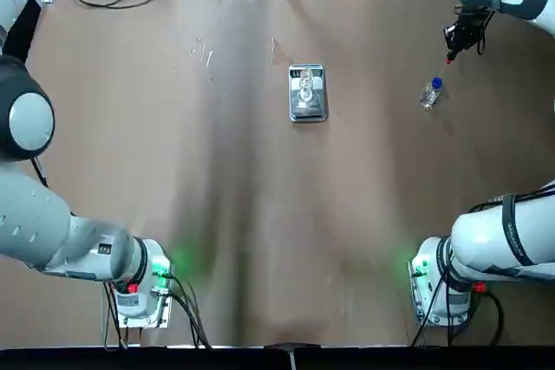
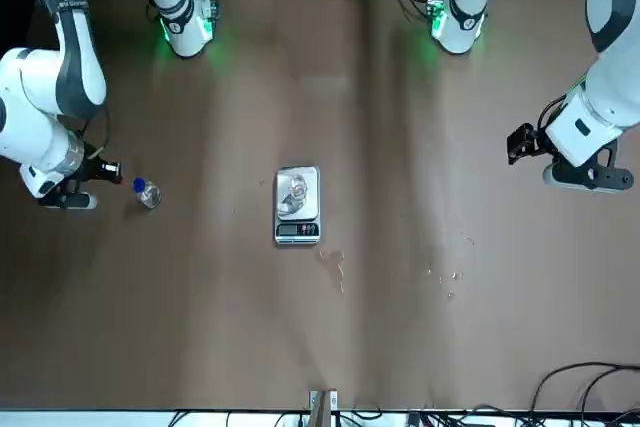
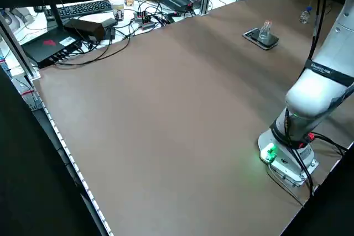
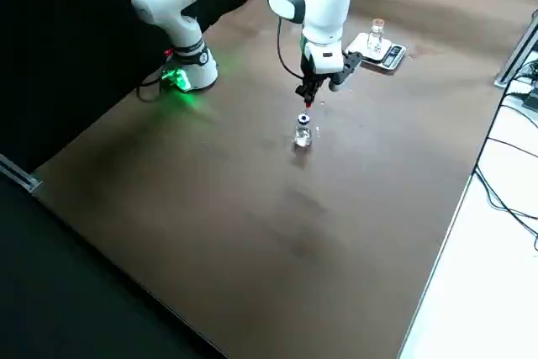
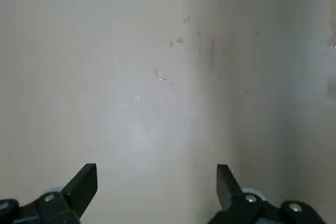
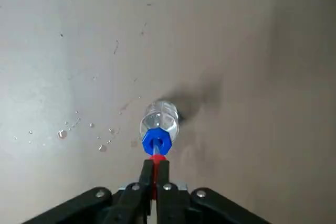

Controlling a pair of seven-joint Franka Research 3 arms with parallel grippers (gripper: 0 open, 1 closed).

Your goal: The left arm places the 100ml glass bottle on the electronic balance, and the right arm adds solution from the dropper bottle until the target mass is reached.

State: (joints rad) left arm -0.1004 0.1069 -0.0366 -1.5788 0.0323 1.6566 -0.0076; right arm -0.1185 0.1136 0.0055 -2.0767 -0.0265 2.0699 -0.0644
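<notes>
Top view: the 100ml glass bottle (image 1: 306,88) stands on the electronic balance (image 1: 308,94) mid-table; the dropper bottle (image 1: 431,93) stands on the table well to its right, below the right gripper (image 1: 454,48). The left gripper is cut off.

Front view: the left gripper (image 2: 518,143) hangs over bare table.

Left wrist view: its fingers (image 5: 82,183) are wide apart, empty.

Right wrist view: fingers (image 6: 147,174) pinched together on the red dropper top (image 6: 156,157), half hidden.
</notes>
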